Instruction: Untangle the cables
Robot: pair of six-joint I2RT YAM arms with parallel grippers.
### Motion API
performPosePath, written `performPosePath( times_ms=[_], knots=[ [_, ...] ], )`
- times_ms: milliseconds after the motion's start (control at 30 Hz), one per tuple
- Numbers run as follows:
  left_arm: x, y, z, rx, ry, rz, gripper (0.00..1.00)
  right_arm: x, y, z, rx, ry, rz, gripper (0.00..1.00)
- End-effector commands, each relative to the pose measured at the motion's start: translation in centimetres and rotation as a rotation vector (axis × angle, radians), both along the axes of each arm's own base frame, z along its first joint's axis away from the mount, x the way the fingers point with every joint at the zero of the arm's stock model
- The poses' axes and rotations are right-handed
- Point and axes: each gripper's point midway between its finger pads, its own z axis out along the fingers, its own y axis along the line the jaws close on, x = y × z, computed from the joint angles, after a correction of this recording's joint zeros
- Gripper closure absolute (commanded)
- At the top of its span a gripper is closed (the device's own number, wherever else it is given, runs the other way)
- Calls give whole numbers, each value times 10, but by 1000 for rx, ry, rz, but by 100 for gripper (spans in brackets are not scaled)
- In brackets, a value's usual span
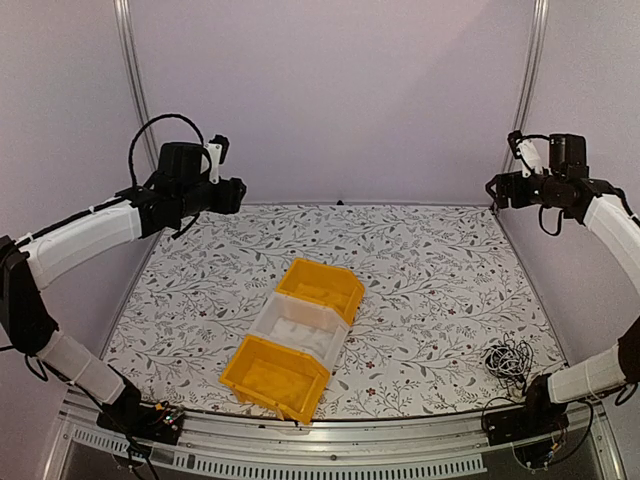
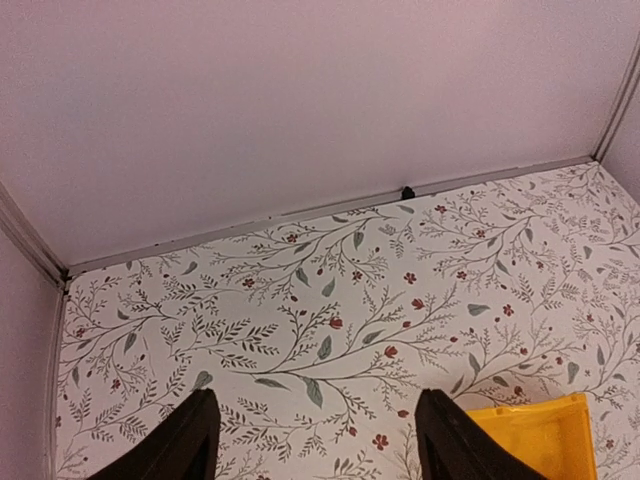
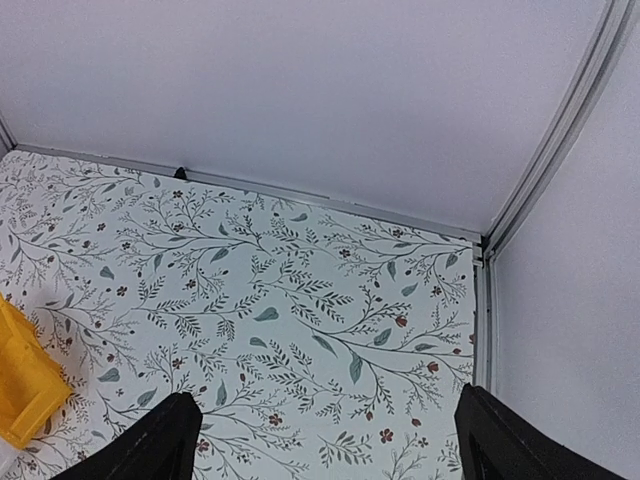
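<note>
- A table covered in a print of leafy sprigs and small red flowers is seen from above. One robot arm is raised at its left side and one at its right.
- The left gripper is held high over the far left part of the table and is pointed toward the middle.
- In the left wrist view its two dark fingers are spread wide apart. Only patterned tabletop is seen between them, and nothing is held or touched.
- The right gripper is held high near the far right corner and is pointed inward.
- In the right wrist view its two prongs are seen at the bottom corners of the frame, spread wide. Bare tabletop lies between them, and nothing is held or touched.
- The cables are seen as a small tangled bunch of thin wires, mostly black, with paler strands hard to make out. They lie on the table near the front right corner, just beside the base of the right arm and well apart from both grippers.
- Three bins are set in a diagonal row at the middle front of the table, each touching the next. A far yellow bin is followed by a clear bin and then a near yellow bin close to the front edge.
- A yellow bin corner is caught at the lower right of the left wrist view and at the left edge of the right wrist view.
- The table is enclosed by plain pale walls.
</note>
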Motion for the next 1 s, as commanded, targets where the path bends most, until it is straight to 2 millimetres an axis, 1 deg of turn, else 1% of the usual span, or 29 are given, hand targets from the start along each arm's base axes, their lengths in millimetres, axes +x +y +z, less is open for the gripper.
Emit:
performPosePath(
  times_ms=[0,100,167,267,333,467,567,667,767,867,967],
  knots=[
    [-13,-30,13,-72,-47,-78,30,-17,-6,-8,-46,1,17,5],
    [-26,-61,6,-83,-15,-168,33,-37,9,-21,-98,45,161,3],
    [-38,-87,3,-97,3,-239,35,-52,16,-32,-149,77,259,2],
    [-58,-130,-5,-125,40,-341,38,-76,22,-49,-207,148,362,2],
    [-72,-160,-10,-133,63,-409,39,-96,25,-66,-239,230,439,3],
    [-96,-218,-25,-139,121,-544,41,-139,18,-112,-355,418,562,5],
    [-114,-253,-36,-134,168,-629,42,-174,7,-142,-434,559,631,3],
    [-128,-275,-49,-131,203,-687,42,-205,-3,-167,-495,685,702,2],
    [-134,-288,-60,-135,228,-717,42,-228,-6,-184,-502,763,759,1],
    [-134,-294,-63,-138,241,-722,42,-247,-6,-200,-480,843,799,1],
    [-134,-296,-64,-138,239,-727,41,-264,-11,-217,-476,943,811,1]
  ],
)
